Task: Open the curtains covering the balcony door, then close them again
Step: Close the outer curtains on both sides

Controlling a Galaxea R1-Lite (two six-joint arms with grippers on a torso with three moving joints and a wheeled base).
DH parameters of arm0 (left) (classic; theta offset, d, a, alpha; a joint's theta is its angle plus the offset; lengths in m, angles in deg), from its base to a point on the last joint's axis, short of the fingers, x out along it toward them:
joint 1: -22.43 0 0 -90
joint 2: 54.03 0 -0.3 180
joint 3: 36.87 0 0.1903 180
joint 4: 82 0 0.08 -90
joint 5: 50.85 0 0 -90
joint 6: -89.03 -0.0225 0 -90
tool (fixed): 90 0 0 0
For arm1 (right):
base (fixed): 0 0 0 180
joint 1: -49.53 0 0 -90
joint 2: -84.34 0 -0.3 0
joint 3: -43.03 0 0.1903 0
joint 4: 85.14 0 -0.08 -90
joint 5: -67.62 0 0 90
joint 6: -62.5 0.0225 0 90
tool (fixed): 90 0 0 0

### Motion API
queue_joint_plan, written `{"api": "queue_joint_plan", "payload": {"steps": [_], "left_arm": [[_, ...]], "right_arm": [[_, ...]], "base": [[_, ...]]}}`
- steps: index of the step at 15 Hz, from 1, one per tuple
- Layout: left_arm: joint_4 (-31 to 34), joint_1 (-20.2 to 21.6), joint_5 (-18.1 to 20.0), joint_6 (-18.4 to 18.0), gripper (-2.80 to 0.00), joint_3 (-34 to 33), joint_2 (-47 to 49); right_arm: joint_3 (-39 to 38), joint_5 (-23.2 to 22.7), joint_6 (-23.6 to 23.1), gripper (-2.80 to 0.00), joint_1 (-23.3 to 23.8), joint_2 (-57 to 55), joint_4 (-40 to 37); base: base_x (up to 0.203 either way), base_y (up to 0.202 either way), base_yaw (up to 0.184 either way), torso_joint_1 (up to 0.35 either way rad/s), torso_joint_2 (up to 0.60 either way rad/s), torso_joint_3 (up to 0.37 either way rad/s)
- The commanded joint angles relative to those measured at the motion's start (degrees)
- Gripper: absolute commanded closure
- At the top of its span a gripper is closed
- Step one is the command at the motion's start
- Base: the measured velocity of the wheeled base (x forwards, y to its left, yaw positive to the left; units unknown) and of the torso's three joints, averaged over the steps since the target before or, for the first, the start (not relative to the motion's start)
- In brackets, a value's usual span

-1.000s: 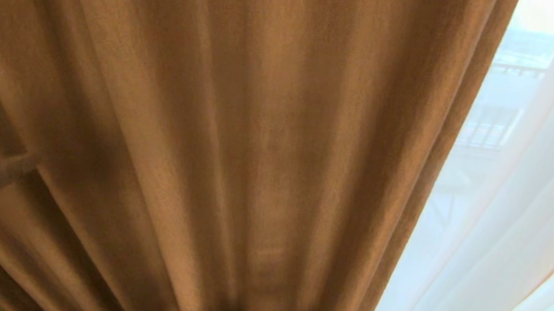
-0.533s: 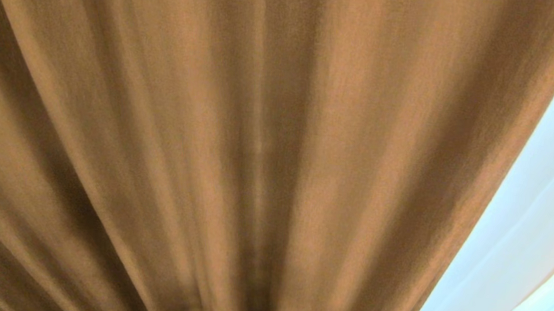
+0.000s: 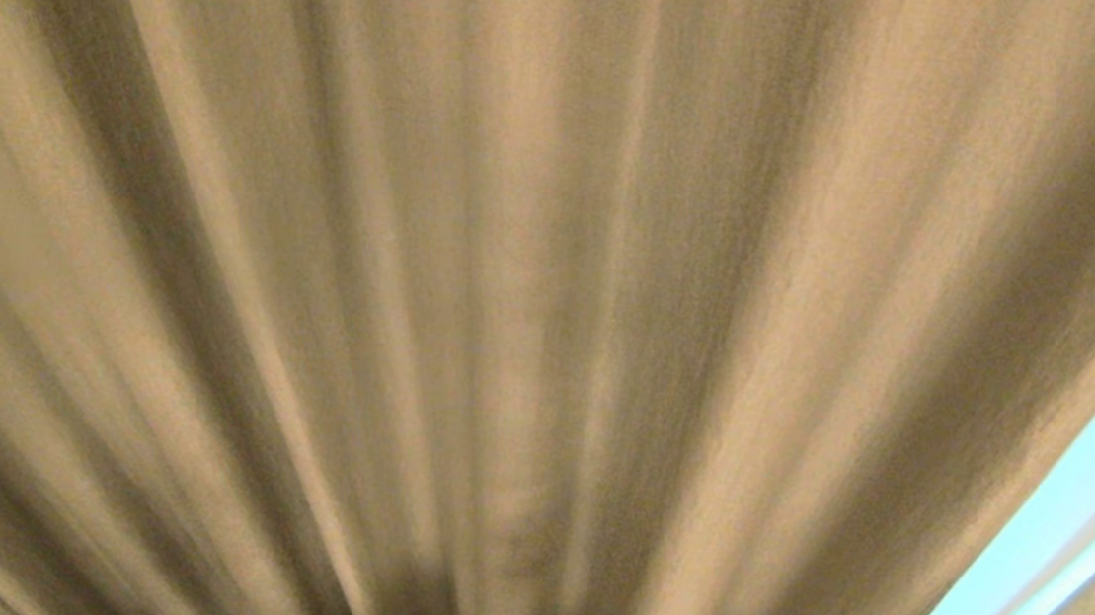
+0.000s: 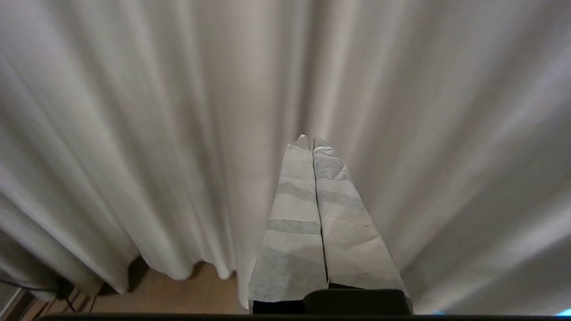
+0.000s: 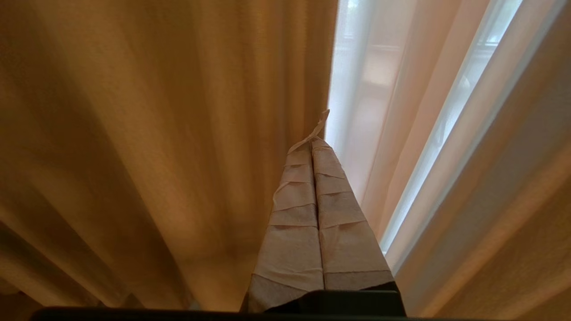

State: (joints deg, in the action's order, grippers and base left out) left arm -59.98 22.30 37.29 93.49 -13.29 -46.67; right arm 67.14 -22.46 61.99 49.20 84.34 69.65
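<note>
The tan curtains (image 3: 529, 296) now fill almost the whole head view, the bright sheer strip (image 3: 1061, 551) shrinking toward four o'clock; the left arm no longer shows at eight o'clock.

Left end effector (image 4: 311, 141) and right end effector (image 5: 312, 145): fingers pressed together, empty.

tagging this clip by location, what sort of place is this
Probably a room in a home or hotel, right at a window or balcony door: floor-length beige curtains, a sheer white curtain over bright glass, and wood-look flooring under the hem.
</note>
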Motion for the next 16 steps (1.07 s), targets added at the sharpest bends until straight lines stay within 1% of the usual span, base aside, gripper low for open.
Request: {"api": "queue_joint_plan", "payload": {"steps": [1,2,3,4,5,10,12,16], "left_arm": [[0.3,0.1,0.0,0.0,0.0,-0.1,-5.3],[0.4,0.1,0.0,-0.2,0.0,-0.1,-6.7],[0.6,0.1,0.1,-2.1,0.0,-0.1,-7.4],[0.9,0.1,0.8,-5.5,0.0,-0.1,-7.4],[1.1,0.1,2.3,-8.0,0.0,-0.2,-7.4],[1.1,0.0,2.4,-7.9,0.0,-0.2,-7.4],[1.1,0.0,2.9,-8.2,0.0,-0.2,-7.4],[1.1,0.1,3.0,-7.8,0.0,-0.2,-7.4]], "right_arm": [[0.0,0.0,0.0,0.0,0.0,0.0,0.0],[0.0,0.0,0.0,0.0,0.0,0.0,0.0],[0.0,0.0,0.0,0.0,0.0,0.0,0.0],[0.0,0.0,0.0,0.0,0.0,0.0,0.0],[0.0,0.0,0.0,0.0,0.0,-0.1,0.0],[0.0,0.0,0.0,0.0,0.0,0.0,0.0],[0.0,0.0,0.0,0.0,0.0,-0.1,0.0],[0.0,0.0,0.0,0.0,0.0,0.0,0.0]], "base": [[0.0,0.0,0.0,0.0,0.0,0.0],[0.0,0.0,0.0,0.0,0.0,0.0],[0.0,0.0,0.0,0.0,0.0,0.0],[0.0,0.0,0.0,0.0,0.0,0.0],[0.0,0.0,0.0,0.0,0.0,0.0],[0.0,0.0,0.0,0.0,0.0,0.0],[0.0,0.0,0.0,0.0,0.0,0.0],[0.0,0.0,0.0,0.0,0.0,0.0]]}}
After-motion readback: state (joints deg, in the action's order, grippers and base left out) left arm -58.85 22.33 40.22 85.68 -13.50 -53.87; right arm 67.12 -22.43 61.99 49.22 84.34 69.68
